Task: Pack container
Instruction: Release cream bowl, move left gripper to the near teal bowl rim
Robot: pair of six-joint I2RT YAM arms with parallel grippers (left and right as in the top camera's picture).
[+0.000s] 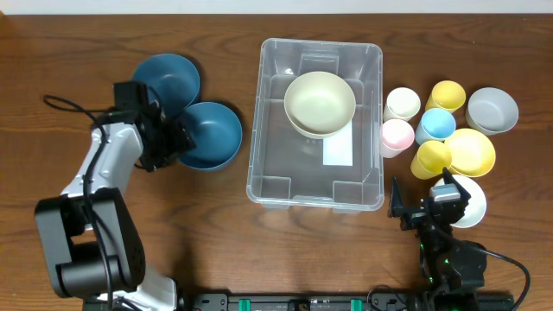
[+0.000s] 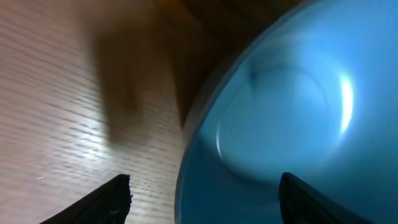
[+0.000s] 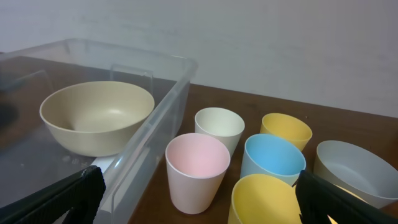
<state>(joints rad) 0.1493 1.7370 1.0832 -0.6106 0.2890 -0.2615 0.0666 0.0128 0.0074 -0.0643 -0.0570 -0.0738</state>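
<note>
Both gape empty: left gripper (image 2: 205, 180) astride blue bowl (image 2: 280, 112) rim, right gripper (image 3: 199, 180) beside container (image 3: 163, 106).

Glossy clear plastic container (image 1: 285, 164) on wood-grain table (image 1: 86, 43).

Built on the left arm (image 1: 102, 168) from one smooth white link set between bulky black joints, with a fat rounded black housing low down and a white base cover (image 1: 160, 289) beneath. Trailed by a thin black cable (image 1: 67, 107) looping off the boxy black wrist block. Tipped with the black left gripper (image 1: 177, 138), seen up close as matte black fingers (image 2: 115, 196) with angular, slightly ragged ends. Smaller and black all over on the right arm (image 1: 449, 255), dotted with small green lights, with a second cable (image 1: 518, 263) curving off its side. Finished with the right gripper (image 1: 423, 203), black too, with fingertips (image 3: 68, 196) like dark, flat-faced wedges.
</note>
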